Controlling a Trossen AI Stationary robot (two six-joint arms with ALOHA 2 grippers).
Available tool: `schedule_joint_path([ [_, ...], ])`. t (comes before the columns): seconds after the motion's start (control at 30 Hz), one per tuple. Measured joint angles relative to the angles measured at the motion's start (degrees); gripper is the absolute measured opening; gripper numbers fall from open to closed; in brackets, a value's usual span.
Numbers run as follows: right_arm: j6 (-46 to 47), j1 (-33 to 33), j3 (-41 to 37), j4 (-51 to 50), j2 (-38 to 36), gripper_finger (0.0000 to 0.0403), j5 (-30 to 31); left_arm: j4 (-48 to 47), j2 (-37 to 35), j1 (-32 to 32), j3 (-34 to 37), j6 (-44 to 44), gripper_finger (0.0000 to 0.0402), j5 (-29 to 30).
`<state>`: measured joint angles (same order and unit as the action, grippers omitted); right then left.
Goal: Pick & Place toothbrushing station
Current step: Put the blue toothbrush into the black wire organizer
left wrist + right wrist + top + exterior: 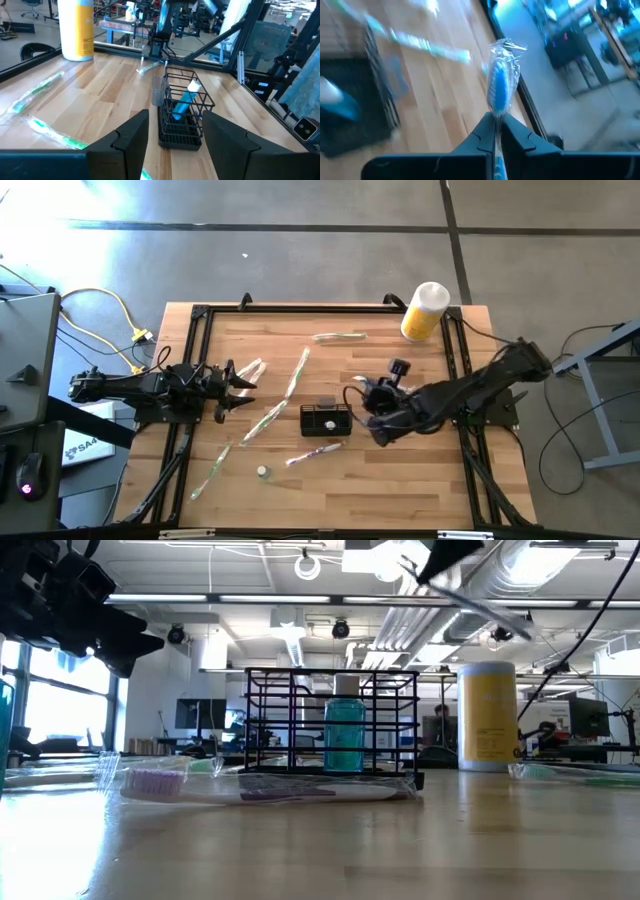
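Right wrist view: wrapped brush pinched, station just beside the gripper

My right gripper (496, 131) is clamped on a blue toothbrush (498, 90) in clear wrap; the head sticks out ahead of the fingertips. The toothbrushing station (325, 420), a black wire box, sits mid-table just beside this gripper, on its inboard side. A teal bottle (182, 101) already stands inside it.

I read the step as carry-to-station: brush lifted, not yet dropped in. The next move calls for swinging the brush over the open top, tipping it handle-down, then releasing. The wire gaps are narrow and the wrap could snag.

My left gripper (172, 135) waits at the far side of the table, fingers spread, aimed at the station and holding nothing. Other wrapped toothbrushes (290, 385) lie scattered between the two grippers. A yellow bottle (424, 311) stands behind my right arm, near the table corner.

Hard to make out: the right wrist picture is smeared, so the brush handle and how deep the pinch sits are unclear. From the high view the gripper's tip is a dark clump, and I can't tell its height over the table.
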<state>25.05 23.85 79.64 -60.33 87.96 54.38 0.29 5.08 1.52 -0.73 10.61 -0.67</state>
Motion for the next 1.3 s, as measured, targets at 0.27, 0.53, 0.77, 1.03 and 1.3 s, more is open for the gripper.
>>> schedule_joint_path([
  [0.27, -19.17, 1.78, -5.52, 24.37, -8.86, 0.0007, -7.94, 0.00, 0.00, 0.00, 0.00, -0.01, 0.0181, -0.14],
  [0.53, -31.50, -9.81, -28.75, 63.89, -21.69, 0.0008, -35.78, 0.03, 0.02, 0.01, 0.00, 0.16, 0.0181, -0.37],
  [0.77, -31.68, -17.47, -46.15, 99.96, -23.26, 0.0008, -57.62, 0.03, 0.07, 0.01, 0.00, 0.16, 0.0181, -0.38],
  [1.03, -27.81, -17.85, -52.48, 123.21, -15.49, 0.0007, -61.83, 0.03, 0.07, 0.00, 0.00, 0.16, 0.0181, -0.37],
  [1.3, -23.45, -17.98, -52.65, 131.95, -6.06, 0.0007, -54.83, 0.02, 0.07, 0.02, 0.00, 0.39, 0.0181, -0.32],
])
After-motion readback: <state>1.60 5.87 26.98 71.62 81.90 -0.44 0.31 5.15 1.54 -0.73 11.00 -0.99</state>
